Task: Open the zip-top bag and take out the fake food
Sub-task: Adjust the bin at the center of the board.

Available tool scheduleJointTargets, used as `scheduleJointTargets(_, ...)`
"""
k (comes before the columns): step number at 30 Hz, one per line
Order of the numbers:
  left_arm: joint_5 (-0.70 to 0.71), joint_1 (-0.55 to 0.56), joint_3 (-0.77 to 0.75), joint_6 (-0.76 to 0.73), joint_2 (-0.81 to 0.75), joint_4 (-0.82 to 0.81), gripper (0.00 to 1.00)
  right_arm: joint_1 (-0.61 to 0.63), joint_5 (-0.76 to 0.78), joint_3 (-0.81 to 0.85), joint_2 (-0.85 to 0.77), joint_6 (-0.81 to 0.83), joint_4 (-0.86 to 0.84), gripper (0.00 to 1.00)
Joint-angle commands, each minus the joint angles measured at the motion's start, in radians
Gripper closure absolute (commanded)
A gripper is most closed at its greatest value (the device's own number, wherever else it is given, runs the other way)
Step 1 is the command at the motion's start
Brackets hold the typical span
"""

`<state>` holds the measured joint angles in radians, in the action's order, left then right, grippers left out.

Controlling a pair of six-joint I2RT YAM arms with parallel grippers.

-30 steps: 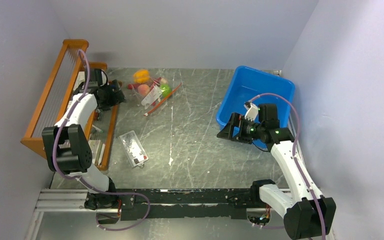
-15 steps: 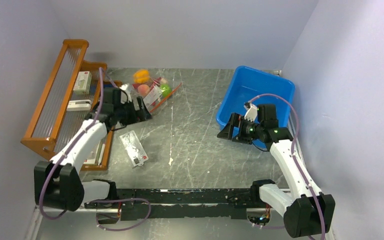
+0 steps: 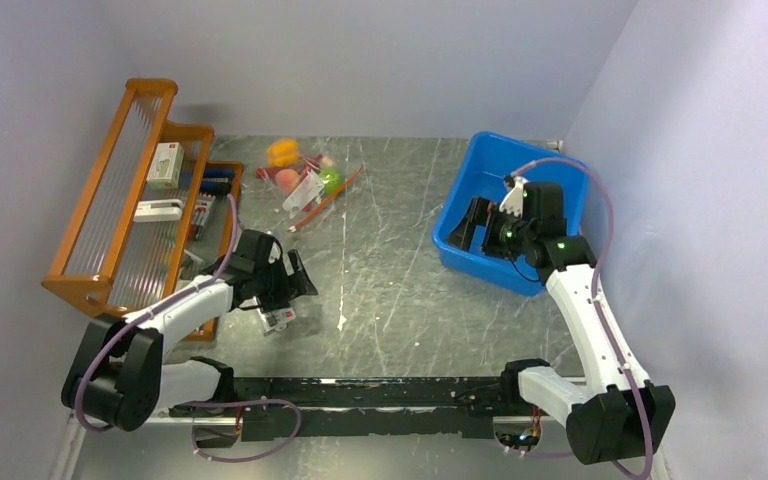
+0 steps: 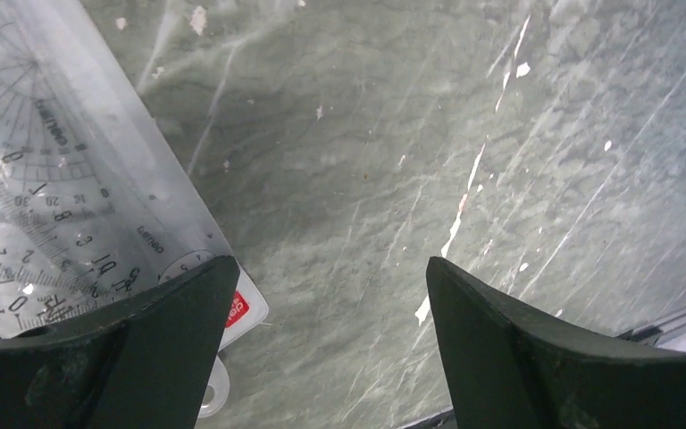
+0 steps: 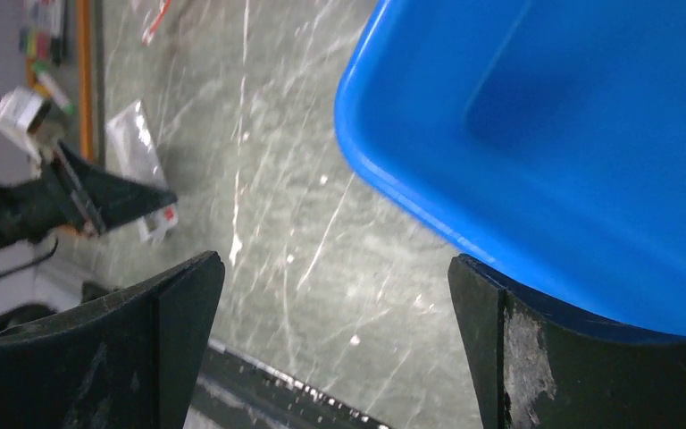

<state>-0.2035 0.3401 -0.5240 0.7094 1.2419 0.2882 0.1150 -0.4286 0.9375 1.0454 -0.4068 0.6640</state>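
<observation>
Left tool (image 4: 330, 268): jaws wide apart, gripping nothing. It sits low over the surface (image 3: 390, 260), close to the near edge. In the left wrist view bare stone shows between the two fingers. A flat clear packet (image 4: 62, 197), printed with a protractor scale, lies just to one side of this tool. The packet's corner, with its red mark, runs under one finger. Whether that finger touches the packet cannot be told.

Right tool (image 5: 335, 264): jaws wide apart, gripping nothing. It hangs at the near rim of the blue bin (image 5: 518, 107). One finger is over the bin's edge and the other over open surface. The part of the bin's inside that shows in the right wrist view is plain blue.

Zip-top bag (image 3: 308, 190): it lies on the surface well beyond the left tool, toward the far wall, and well apart from both tools. Its orange-red strip runs along the side toward the middle of the surface. Neither tool touches it. Whether the zip is open cannot be told from above.

Fake food (image 3: 282, 153): the pieces are grouped at the bag, far from both tools. An orange-yellow piece is at the far end, a peach-coloured piece sits beside it, and a green piece is on the side toward the bin. Which pieces are inside the plastic and which lie against it cannot be told.

Wooden rack (image 3: 145, 90): it stands along the outer side of the left tool, against the wall. Small boxes and pens are in it, and the left tool is apart from it.
</observation>
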Motion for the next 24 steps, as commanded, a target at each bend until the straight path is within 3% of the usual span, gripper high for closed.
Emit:
scheduleJointTargets(1,0.24,0.005,0.073,0.094,-0.018,0.118,0.06,-0.008,0.258,0.128,0.028,0.032,-0.004,0.0)
scheduleJointTargets(4,0.272,0.004,0.135,0.15,-0.092,0.14,0.06,-0.008,0.346,0.179,0.122,0.022,-0.005,0.0)
scheduleJointTargets(9,0.322,0.003,0.159,0.208,-0.244,0.206,0.06,-0.008,0.245,0.236,0.28,0.019,-0.06,0.0)
scheduleJointTargets(14,0.327,0.001,0.135,0.236,-0.264,0.24,0.05,-0.006,0.215,0.334,0.455,0.055,-0.052,0.0)
scheduleJointTargets(20,0.148,0.002,0.033,0.138,-0.275,0.102,0.11,0.004,0.302,0.434,0.63,0.045,-0.092,0.0)
scheduleJointTargets(24,0.071,0.003,-0.063,0.079,-0.257,0.13,0.11,0.029,0.364,0.582,0.779,0.072,-0.068,0.0)
